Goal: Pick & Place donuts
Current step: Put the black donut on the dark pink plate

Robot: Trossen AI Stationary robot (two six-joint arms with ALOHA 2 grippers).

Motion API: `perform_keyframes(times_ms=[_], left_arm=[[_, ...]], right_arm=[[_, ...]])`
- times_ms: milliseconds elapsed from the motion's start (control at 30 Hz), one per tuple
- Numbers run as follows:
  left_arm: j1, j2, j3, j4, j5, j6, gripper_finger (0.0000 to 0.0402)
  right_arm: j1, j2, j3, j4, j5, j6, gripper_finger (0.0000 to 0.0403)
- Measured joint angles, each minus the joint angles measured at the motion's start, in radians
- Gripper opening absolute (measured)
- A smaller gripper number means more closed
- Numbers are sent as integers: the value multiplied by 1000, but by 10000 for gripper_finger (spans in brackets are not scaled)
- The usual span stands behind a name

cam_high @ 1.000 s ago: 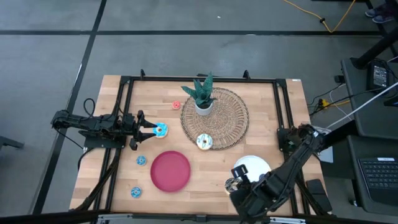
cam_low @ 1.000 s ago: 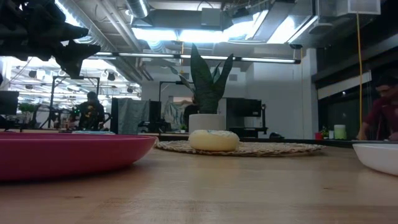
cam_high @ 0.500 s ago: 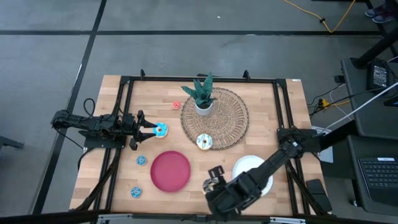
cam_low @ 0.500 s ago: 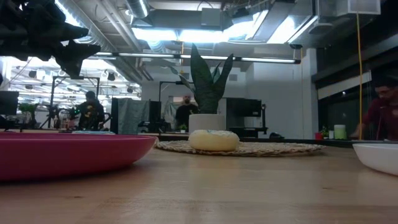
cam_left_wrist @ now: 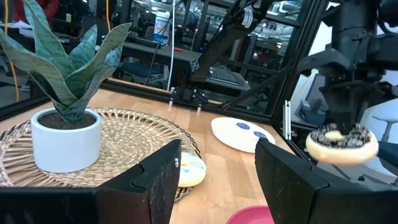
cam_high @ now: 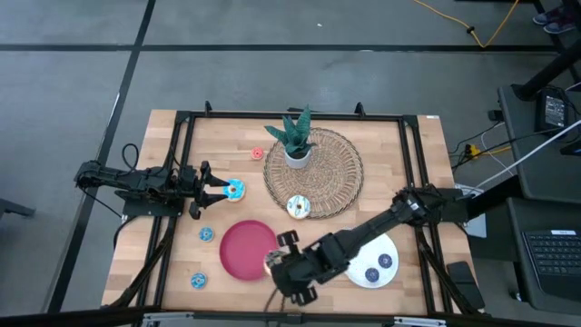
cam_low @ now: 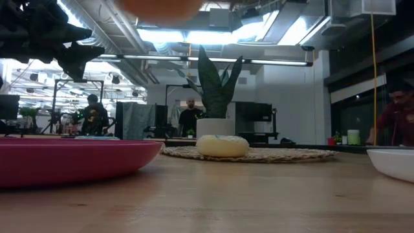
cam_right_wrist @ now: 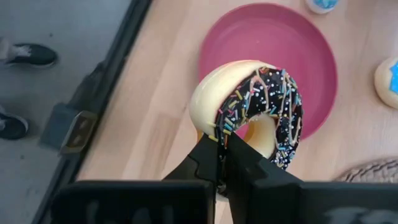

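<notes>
Chocolate icing with coloured sprinkles covered the donut [cam_right_wrist: 252,112] pinched in the right gripper [cam_right_wrist: 219,163], whose jaws were nearly closed on the ring's rim, holding it roughly level. Compared with a second before, the right arm had swung away from the white plate [cam_high: 386,272], which now lay uncovered with two small blue donuts [cam_high: 378,267] on it, and the gripper had arrived at the near right rim of the red plate [cam_high: 243,250]. In the low view an orange blur had appeared at the top edge, probably that same donut. The left gripper [cam_high: 221,190] had not moved: it sat beyond the red plate's far left side, fingers part open in the air, empty. The cream sprinkled donut [cam_high: 298,207] lay on the woven mat [cam_high: 340,173], beyond the red plate's far right.
</notes>
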Motion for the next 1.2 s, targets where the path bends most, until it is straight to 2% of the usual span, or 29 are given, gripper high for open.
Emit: perform_keyframes(times_ms=[500,1067,1200], left_arm=[[0,0,0,0,0,0,198],[0,0,0,0,0,0,198],[0,0,0,0,0,0,198]], right_arm=[[-124,137,-1,171,-8,-62,16],[-143,258,-2,218,0,-183,17],[-143,264,-2,221,0,-188,41]])
